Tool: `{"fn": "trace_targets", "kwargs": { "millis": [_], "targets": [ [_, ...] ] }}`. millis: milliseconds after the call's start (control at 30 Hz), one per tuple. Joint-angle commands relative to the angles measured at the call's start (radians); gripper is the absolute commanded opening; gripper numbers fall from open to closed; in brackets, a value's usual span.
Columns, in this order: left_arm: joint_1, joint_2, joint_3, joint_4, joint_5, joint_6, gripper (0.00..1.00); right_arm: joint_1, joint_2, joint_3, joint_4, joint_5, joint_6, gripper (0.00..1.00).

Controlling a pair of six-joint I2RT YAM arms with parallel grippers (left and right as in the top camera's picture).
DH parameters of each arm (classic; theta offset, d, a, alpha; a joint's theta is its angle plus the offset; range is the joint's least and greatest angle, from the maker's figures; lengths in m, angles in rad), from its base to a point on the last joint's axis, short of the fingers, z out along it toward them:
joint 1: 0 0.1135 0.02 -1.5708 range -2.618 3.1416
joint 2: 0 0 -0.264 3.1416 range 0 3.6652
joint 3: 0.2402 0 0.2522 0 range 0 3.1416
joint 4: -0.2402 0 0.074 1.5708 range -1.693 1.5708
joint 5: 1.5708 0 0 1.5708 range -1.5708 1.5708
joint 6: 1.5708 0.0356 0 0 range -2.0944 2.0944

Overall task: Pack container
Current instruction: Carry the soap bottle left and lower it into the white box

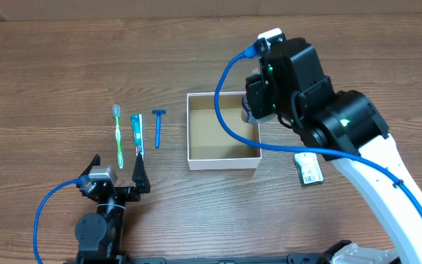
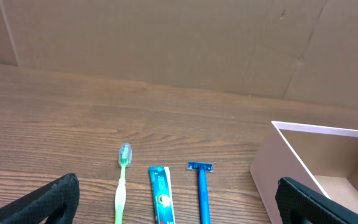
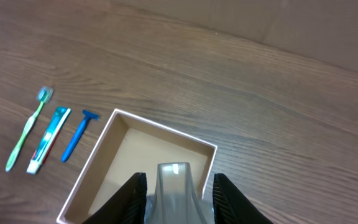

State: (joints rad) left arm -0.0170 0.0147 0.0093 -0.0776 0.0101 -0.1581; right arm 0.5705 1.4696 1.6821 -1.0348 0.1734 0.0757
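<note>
Container (image 1: 223,163) is sitting near the middle of the worktop, slightly toward the right edge. It is looking light and fairly stiff, though its thin cardboard walls could be buckling under a hard pinch; gripping across one white rim seems safest. The right gripper (image 1: 250,110) is hovering over it, jaws clamping a pale grey item (image 3: 174,180). The left gripper (image 1: 116,176) is sitting by the near-left corner, jaws spread wide.

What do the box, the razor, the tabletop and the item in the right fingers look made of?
Square white-walled box: matte cardboard, brown fibre inside. Blue razor: probably moulded plastic, uniform colour. Tabletop: wood grain, possibly laminate, low gloss. Pale grey item between the right fingers: glossy highlight, perhaps plastic; unclear.
</note>
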Motion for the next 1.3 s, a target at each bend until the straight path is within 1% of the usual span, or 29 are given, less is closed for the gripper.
{"fn": "trace_targets", "kwargs": {
  "millis": [0, 233, 833, 1000, 1267],
  "targets": [
    [0.004, -0.01, -0.005, 0.001, -0.003, -0.014, 1.0, 0.002, 0.065, 0.04, 0.035, 0.035, 0.029, 0.3],
    [0.004, -0.01, -0.005, 0.001, -0.003, -0.014, 1.0, 0.027, 0.18, 0.04, 0.088, 0.035, 0.031, 0.3],
    [0.004, -0.01, -0.005, 0.001, -0.003, -0.014, 1.0, 0.029, 0.312, 0.04, 0.156, 0.036, 0.034, 0.3],
    [0.004, -0.01, -0.005, 0.001, -0.003, -0.014, 1.0, 0.01, 0.323, 0.04, 0.182, 0.063, 0.109, 0.29],
    [0.004, -0.01, -0.005, 0.001, -0.003, -0.014, 1.0, -0.029, 0.324, 0.039, 0.193, 0.073, 0.143, 0.28]
  ]
}}
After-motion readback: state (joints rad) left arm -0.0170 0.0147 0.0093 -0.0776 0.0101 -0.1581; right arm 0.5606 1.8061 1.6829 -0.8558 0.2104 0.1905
